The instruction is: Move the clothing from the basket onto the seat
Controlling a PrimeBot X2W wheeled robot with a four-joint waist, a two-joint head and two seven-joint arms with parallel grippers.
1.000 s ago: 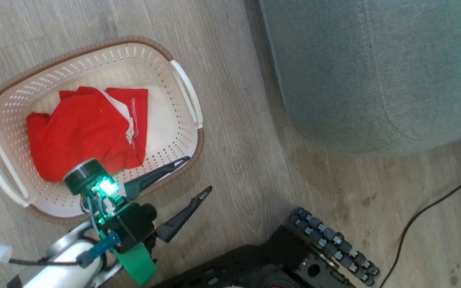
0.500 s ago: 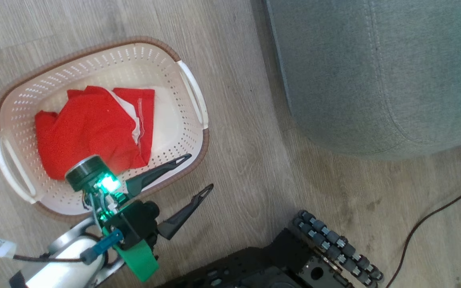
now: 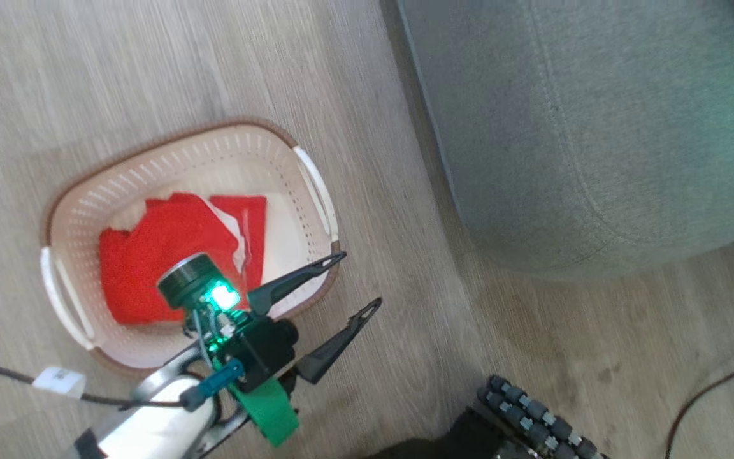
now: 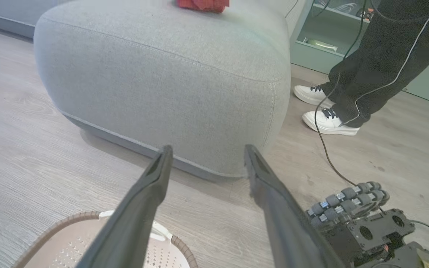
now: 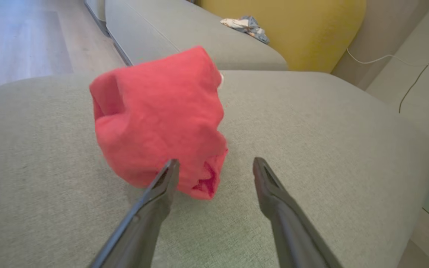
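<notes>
Because one red garment (image 5: 155, 119) lies on the seat (image 5: 311, 156), well inside its edges and just beside one finger of the wide right pincer (image 5: 216, 160), this pincer should lift straight up, not dragging the cloth. The remaining clothing (image 3: 157, 261) lies in the basket (image 3: 201, 159); the left pincer (image 3: 359, 278), also wide, hangs over its rim.

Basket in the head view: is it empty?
No, red clothing lies crumpled on the bottom of the basket.
</notes>
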